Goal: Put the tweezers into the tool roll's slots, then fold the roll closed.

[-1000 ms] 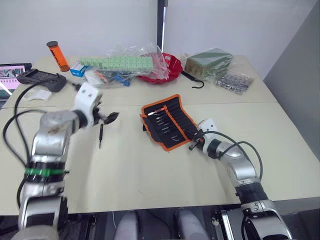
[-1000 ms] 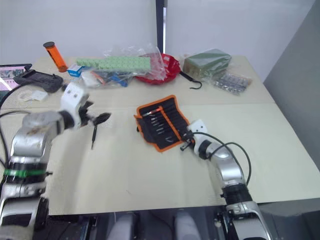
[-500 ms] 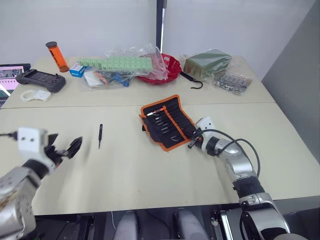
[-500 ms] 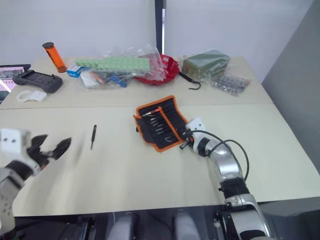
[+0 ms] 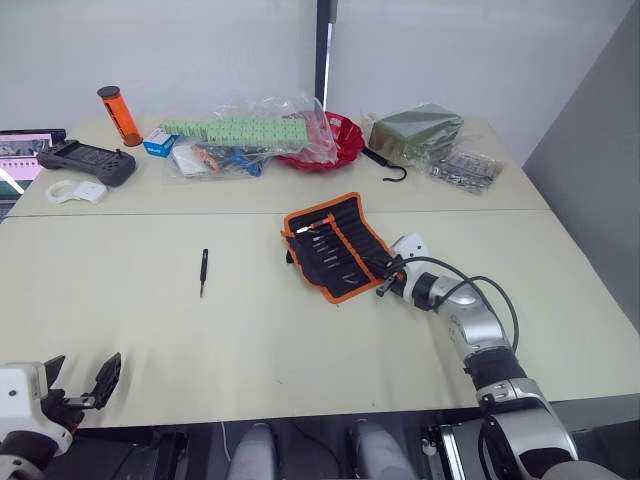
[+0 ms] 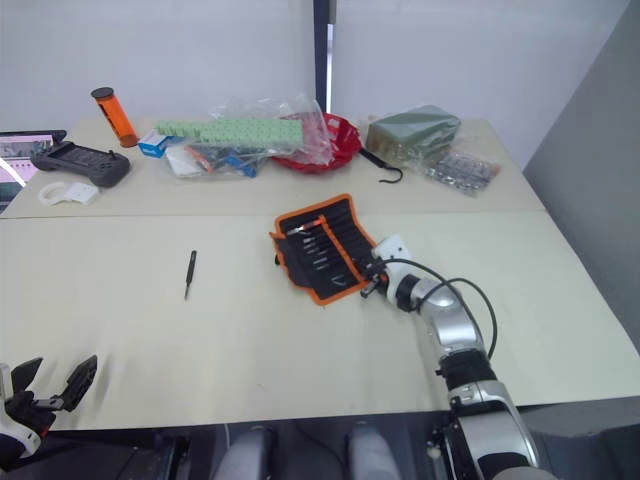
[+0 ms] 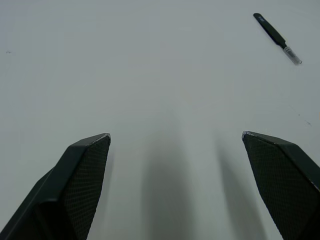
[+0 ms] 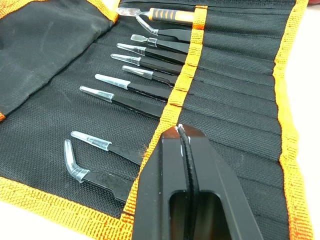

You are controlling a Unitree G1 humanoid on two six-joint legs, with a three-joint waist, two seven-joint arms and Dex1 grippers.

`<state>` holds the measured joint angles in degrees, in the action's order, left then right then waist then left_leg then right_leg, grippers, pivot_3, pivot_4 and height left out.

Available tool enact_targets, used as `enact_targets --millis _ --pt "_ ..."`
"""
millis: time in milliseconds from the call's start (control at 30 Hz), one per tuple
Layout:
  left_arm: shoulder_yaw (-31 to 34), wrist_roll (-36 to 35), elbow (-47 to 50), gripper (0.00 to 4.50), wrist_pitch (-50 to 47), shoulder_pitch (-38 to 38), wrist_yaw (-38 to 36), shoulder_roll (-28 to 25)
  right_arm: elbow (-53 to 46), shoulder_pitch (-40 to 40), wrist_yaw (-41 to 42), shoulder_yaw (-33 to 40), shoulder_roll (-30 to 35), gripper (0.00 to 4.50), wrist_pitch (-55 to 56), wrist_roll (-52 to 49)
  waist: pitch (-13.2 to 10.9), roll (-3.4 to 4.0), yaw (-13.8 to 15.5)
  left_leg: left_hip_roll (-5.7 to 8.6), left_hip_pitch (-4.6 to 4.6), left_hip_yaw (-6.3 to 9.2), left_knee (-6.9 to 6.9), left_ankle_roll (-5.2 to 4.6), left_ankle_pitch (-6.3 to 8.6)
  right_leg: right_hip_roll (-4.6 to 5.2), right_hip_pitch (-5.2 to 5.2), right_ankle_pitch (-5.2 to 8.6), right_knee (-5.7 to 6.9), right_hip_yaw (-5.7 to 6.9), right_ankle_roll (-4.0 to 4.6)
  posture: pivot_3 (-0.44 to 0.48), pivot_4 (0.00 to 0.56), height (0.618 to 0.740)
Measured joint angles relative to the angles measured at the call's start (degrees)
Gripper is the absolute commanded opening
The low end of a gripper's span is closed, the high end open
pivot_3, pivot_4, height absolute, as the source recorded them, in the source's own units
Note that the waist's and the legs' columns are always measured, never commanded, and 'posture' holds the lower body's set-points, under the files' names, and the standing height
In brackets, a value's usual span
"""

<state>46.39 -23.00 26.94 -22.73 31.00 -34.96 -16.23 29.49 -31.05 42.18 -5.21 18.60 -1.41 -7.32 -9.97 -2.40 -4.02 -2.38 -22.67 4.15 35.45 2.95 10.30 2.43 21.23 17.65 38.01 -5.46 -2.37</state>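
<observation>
Tool roll: we see the tool roll [image 5: 334, 246] lying open on the table [image 5: 300, 330], orange binding all around.
Slots: the slots [image 8: 240, 85] hold several tweezers with clear tip caps; we count 9 black ones plus 1 orange-handled tool [image 8: 170, 15].
Loose tweezers: 1 black pair of tweezers [image 5: 203, 270] lies flat on the table, well apart from the tool roll, on its left side.
Right gripper: our right gripper [image 8: 182, 132] hovers over the tool roll's orange centre strip, fingers pressed together, gripping nothing.
Left gripper: our left gripper [image 5: 80, 380] hangs at the table's near edge, far left of the tool roll, fingers spread wide, empty.
</observation>
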Motion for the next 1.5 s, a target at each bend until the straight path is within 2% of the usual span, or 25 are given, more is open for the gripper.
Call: enact_targets --millis 267,400,533,667,1033,1167,1267,1500 --pt "-1.9 -2.1 -1.4 4.49 1.3 0.1 0.7 -1.9 0.1 -0.1 0.5 -0.1 -0.1 0.00 0.2 0.0 0.0 -0.01 0.0 0.00 0.10 -0.05 -0.23 0.00 0.00 0.00 0.00 0.05 -0.03 -0.03 0.04 0.000 0.150 0.740" --pt "-3.4 -6.2 0.2 4.49 -1.4 -2.9 2.8 -2.2 0.0 0.1 0.4 0.0 0.0 0.00 0.2 0.0 0.0 -0.02 0.0 -0.02 0.12 -0.05 -0.25 0.00 0.00 0.00 -0.01 0.05 -0.03 -0.03 0.04 0.000 0.150 0.740" --pt "-10.9 -6.6 4.0 4.49 -6.3 -9.3 7.4 -3.5 -1.0 0.8 -0.2 0.3 0.1 0.00 0.0 0.0 0.0 -0.02 0.2 0.01 0.14 -0.05 -0.25 0.00 0.00 0.00 -0.04 0.03 -0.03 -0.04 0.01 0.000 0.150 0.740" --pt "-18.2 -3.3 4.2 4.49 -9.4 -16.3 14.4 -3.6 -3.6 2.4 -1.0 0.2 0.0 0.00 -0.2 0.0 0.0 -0.02 0.1 0.03 0.15 -0.03 -0.38 0.00 0.00 0.00 -0.03 0.03 -0.03 -0.04 0.00 0.000 0.150 0.740" --pt "-29.8 3.4 -1.8 4.49 -17.6 -30.0 27.2 -0.2 -7.6 4.7 -2.1 1.1 0.6 0.00 -2.5 -0.1 0.0 -0.02 0.6 0.13 0.15 0.02 -0.48 0.01 0.01 0.06 -0.03 0.04 -0.03 -0.02 -0.05 0.000 0.150 0.740" --pt "-32.5 6.1 -6.3 3.35 -18.4 -34.6 29.6 0.2 -7.9 5.0 -2.4 1.2 0.8 0.00 -2.8 -0.1 0.0 -0.01 0.8 0.16 0.16 0.05 -0.46 0.01 0.01 0.07 -0.04 0.04 -0.02 -0.01 -0.05 0.000 0.150 0.740" --pt "-33.8 7.8 -8.6 2.26 -18.4 -37.1 30.8 0.7 -8.1 5.2 -2.6 1.2 1.0 0.00 -2.9 -0.1 0.0 -0.01 1.1 0.19 0.16 0.05 -0.44 0.01 0.01 0.09 -0.05 0.03 -0.03 -0.03 -0.09 0.000 0.150 0.740" --pt "-35.1 9.9 -8.9 0.04 -18.8 -37.7 31.9 1.3 -8.9 5.5 -2.9 1.3 1.6 0.00 -3.7 -0.1 0.0 0.01 1.6 0.22 0.17 0.05 -0.42 0.01 0.00 0.13 -0.08 0.02 -0.04 -0.03 -0.11 0.000 0.150 0.740"
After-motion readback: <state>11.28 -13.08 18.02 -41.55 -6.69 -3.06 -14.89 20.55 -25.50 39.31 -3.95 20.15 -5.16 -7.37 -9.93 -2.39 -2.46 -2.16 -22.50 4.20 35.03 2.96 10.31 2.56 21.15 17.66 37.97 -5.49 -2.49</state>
